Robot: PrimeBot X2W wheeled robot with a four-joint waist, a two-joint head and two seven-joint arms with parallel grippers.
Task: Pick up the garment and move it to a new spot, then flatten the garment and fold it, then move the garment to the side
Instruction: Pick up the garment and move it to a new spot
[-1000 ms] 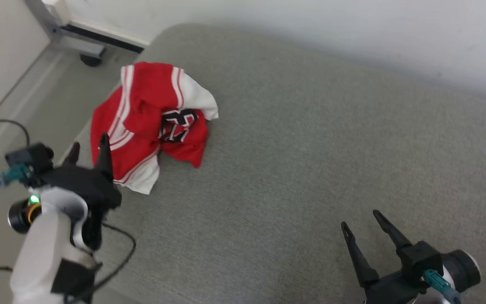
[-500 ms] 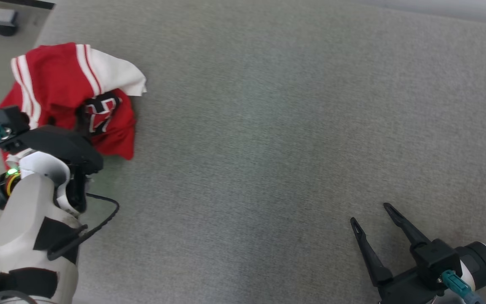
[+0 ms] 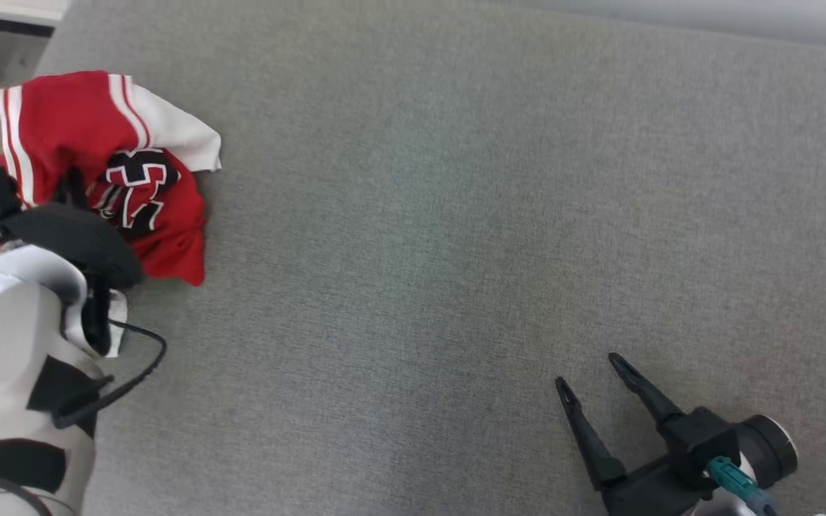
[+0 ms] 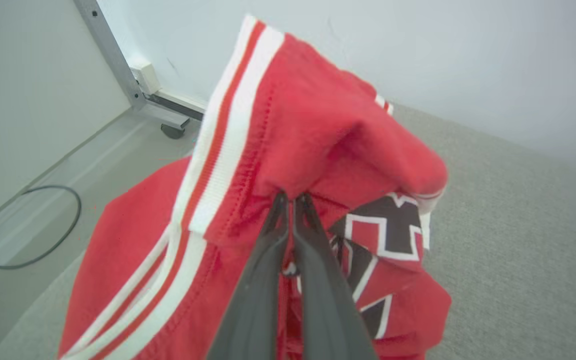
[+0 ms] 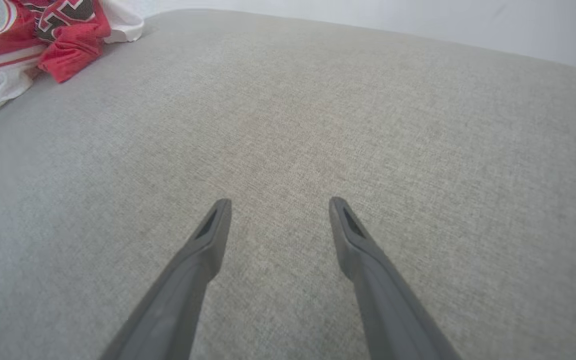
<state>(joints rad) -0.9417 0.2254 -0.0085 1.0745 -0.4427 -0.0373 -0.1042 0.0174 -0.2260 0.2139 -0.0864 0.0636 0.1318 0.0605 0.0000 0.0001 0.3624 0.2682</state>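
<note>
Left gripper (image 4: 291, 198) — fingers, wide apart a second ago, now pinched together on a raised red fold of the garment (image 4: 328, 135), which lies crumpled at the grey cushion's (image 3: 456, 251) far-left corner. Grasp made; lifting looks next. Right gripper (image 3: 587, 370) — mine too, spread, empty.

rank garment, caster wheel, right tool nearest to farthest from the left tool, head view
1. garment, pinched in the left tool, upper left.
2. caster wheel, just beyond the garment, top left corner.
3. right tool, open, far across the cushion, lower right.
</note>
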